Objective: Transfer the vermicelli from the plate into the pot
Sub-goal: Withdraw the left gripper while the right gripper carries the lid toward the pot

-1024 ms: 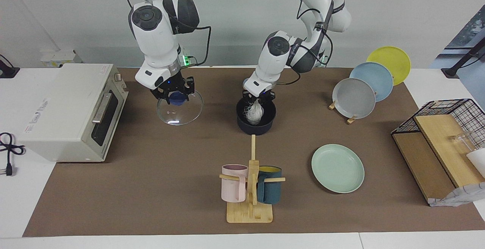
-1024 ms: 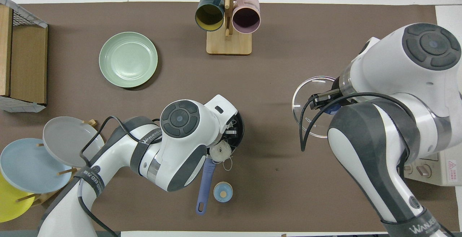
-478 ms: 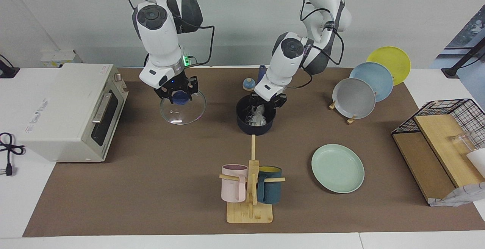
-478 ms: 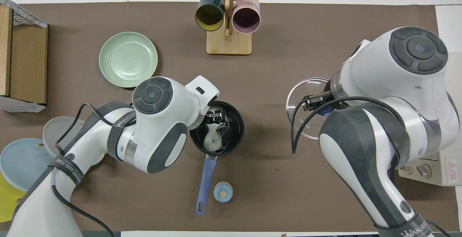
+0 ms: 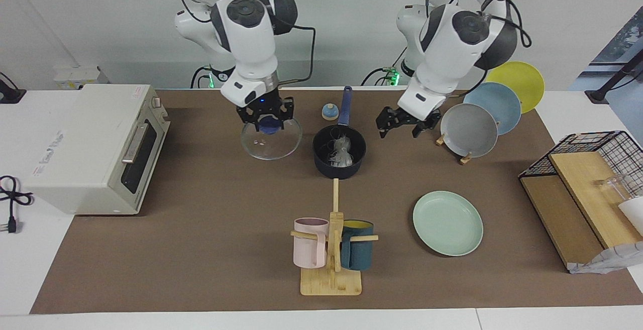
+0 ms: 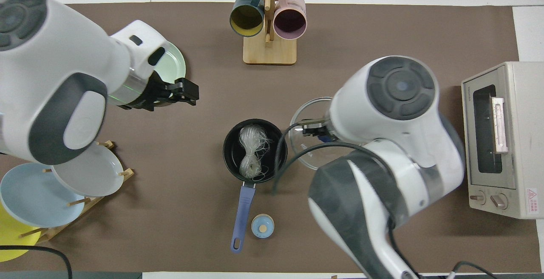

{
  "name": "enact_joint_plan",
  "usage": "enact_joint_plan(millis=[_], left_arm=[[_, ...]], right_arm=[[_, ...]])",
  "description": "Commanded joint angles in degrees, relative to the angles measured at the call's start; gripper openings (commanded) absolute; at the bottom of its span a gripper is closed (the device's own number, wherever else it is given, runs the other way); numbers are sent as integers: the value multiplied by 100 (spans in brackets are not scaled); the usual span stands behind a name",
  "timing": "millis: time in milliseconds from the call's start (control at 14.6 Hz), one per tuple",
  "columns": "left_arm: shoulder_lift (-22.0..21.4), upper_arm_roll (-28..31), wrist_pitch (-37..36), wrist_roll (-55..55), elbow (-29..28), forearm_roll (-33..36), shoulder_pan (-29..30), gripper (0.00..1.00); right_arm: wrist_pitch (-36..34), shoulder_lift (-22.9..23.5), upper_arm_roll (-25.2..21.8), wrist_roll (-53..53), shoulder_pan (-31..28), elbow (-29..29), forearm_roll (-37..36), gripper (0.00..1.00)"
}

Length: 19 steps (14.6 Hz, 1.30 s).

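The vermicelli lies in the pot at frame centre. The left gripper hangs spread and empty; the right gripper clamps the glass lid, which could snag loose strands on the rim.

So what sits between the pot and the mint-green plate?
Nothing: between the pot and the plate only bare brown mat shows, clearest in the facing view.
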Motion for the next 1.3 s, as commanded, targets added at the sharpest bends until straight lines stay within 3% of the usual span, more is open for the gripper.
enact_joint_plan(millis=[0,205,546,888,1229], left_arm=[[-164,-49,-228,426,127,272,590,100],[-209,-23,-290,1199,127,394,1083,100],[-428,-14,-746,1254,48,659,1129,100],[-920,-14,-791,1236,-435,668,1129,100],[-1017,4,-1072,1236,-392,668,1129,100]], right_arm=[[0,805,-8,1024,626,934,-53,30],[194,1201,-8,1624,1155,1041,-474,30],[580,1396,1,1740,1200,971,-467,31],[739,1624,1,1942,1358,979,-449,31],[748,1642,1,1942,1376,892,-440,31]])
